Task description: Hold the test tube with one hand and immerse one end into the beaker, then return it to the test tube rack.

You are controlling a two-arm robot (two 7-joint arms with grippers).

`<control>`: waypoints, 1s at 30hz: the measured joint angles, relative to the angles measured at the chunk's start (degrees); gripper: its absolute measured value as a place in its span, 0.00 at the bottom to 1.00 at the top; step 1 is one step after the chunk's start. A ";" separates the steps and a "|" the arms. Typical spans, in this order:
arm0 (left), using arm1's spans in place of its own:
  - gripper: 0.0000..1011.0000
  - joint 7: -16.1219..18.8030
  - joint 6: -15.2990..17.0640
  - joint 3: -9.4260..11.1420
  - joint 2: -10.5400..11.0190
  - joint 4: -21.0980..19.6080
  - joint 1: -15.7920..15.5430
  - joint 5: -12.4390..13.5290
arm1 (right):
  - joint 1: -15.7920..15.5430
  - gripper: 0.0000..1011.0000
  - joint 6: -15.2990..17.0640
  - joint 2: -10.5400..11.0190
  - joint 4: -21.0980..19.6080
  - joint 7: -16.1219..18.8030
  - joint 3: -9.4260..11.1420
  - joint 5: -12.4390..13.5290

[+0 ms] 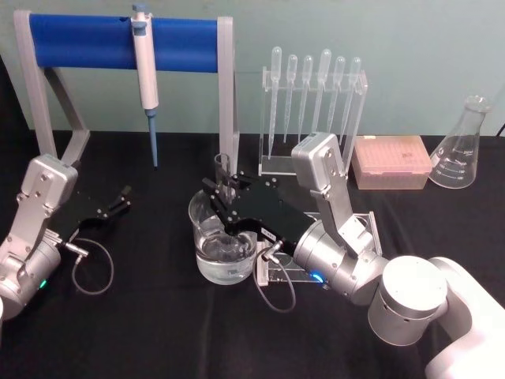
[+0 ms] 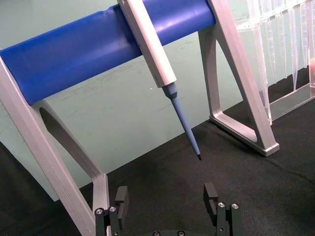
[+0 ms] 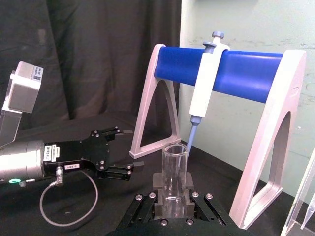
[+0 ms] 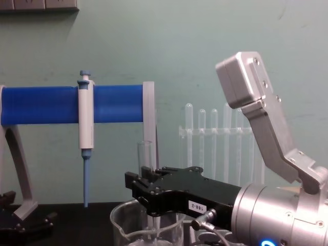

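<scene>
Test tube [image 3: 174, 169] upright in right claw [image 3: 173, 189]

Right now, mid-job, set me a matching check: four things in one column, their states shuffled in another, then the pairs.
1 test tube
2 beaker
3 pipette
4 left end effector

A hangs on the blue bar
B open, idle on the robot's left
C upright, clamped in the right end effector
D holds clear liquid

Pairs: 1-C, 2-D, 3-A, 4-B
</scene>
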 joint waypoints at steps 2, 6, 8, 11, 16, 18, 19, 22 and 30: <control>0.99 0.00 0.00 0.00 0.00 0.00 0.00 0.00 | 0.00 0.22 0.00 0.00 0.00 0.00 0.00 0.00; 0.99 0.00 0.00 0.00 0.00 0.00 0.00 0.00 | 0.00 0.22 0.00 0.00 0.00 0.00 0.00 0.00; 0.99 0.00 0.00 0.00 0.00 0.00 0.00 0.00 | 0.00 0.22 0.00 0.00 0.00 0.00 0.00 0.00; 0.99 0.00 0.00 0.00 0.00 0.00 0.00 0.00 | 0.00 0.22 0.00 0.00 0.00 0.00 0.00 0.00; 0.99 0.00 0.00 0.00 0.00 0.00 0.00 0.00 | 0.00 0.22 0.00 0.00 0.00 0.00 0.00 0.00; 0.99 0.00 0.00 0.00 0.00 0.00 0.00 0.00 | 0.00 0.22 0.00 0.00 0.00 0.00 0.00 0.00; 0.99 0.00 0.00 0.00 0.00 0.00 0.00 0.00 | 0.00 0.22 0.00 0.00 0.00 0.00 0.00 0.00; 0.99 0.00 0.00 0.00 0.00 0.00 0.00 0.00 | 0.00 0.22 0.00 0.00 0.00 0.00 0.00 0.00; 0.99 0.00 0.00 0.00 0.00 0.00 0.00 0.00 | 0.00 0.22 0.00 0.00 0.00 0.00 0.00 0.00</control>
